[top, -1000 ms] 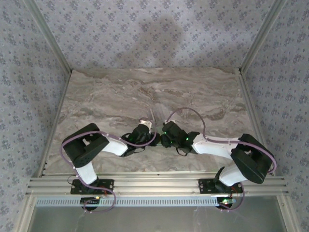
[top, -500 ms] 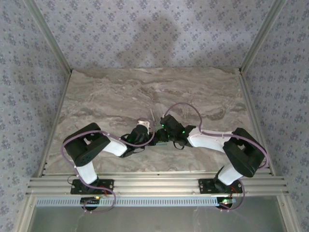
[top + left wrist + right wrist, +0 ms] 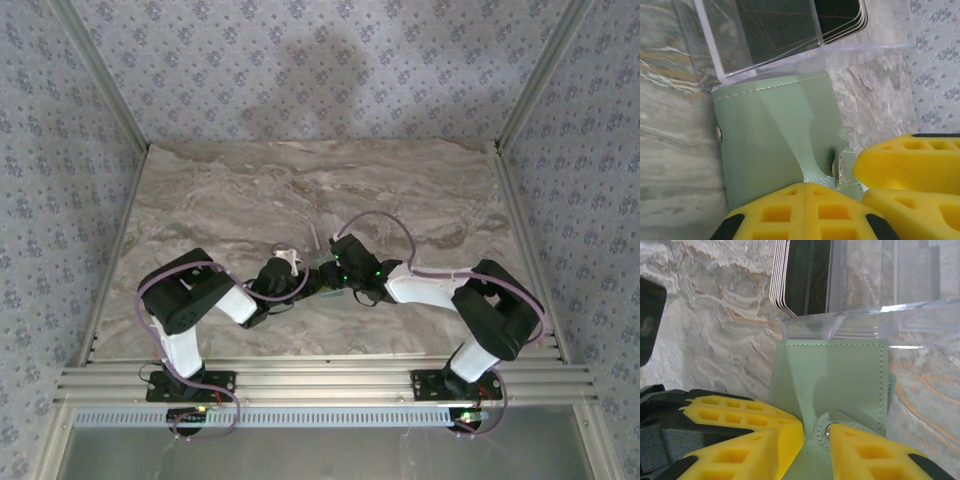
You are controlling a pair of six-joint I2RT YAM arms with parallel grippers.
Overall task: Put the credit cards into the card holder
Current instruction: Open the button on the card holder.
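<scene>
Green card holder point(image 3: 770, 135) on bench point(image 3: 670, 150), credit cards point(image 3: 790, 25) at 12 o'clock. At 6 o'clock, left gripper point(image 3: 805, 210), jaws closed; right gripper point(image 3: 817, 429), jaws part open at the holder's snap flap.

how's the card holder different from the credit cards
The card holder is pale green and stitched; the credit cards are dark and smooth. The card holder lies directly on the table; the credit cards sit stacked in a clear box. Both are flat rectangles.
</scene>
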